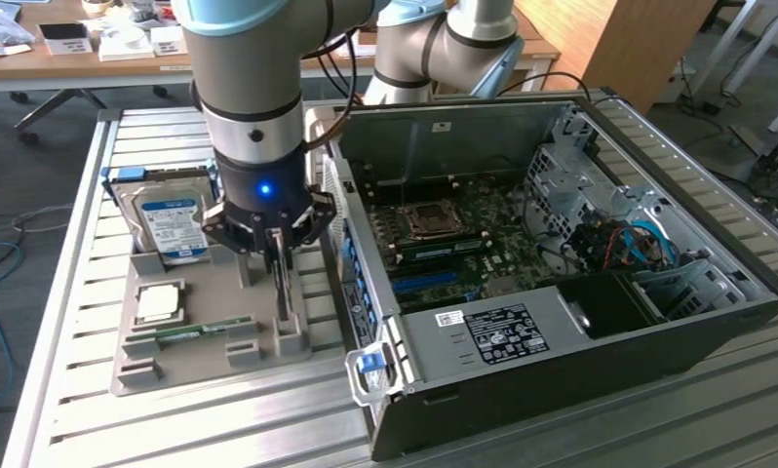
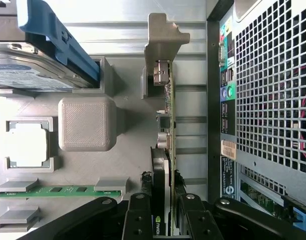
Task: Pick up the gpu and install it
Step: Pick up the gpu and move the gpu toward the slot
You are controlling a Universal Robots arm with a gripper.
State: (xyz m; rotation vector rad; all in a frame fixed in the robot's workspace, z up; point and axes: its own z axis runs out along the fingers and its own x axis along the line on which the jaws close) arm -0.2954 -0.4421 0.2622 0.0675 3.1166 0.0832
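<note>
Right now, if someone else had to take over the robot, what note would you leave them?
Gripper: jaws shut on the gpu, one finger on each face of the card.
Gpu: stands on edge in the gray tray, beside the open case.
Done: the grip on the gpu.
Left: the gpu is not yet out of the tray and not yet in the case.
</note>
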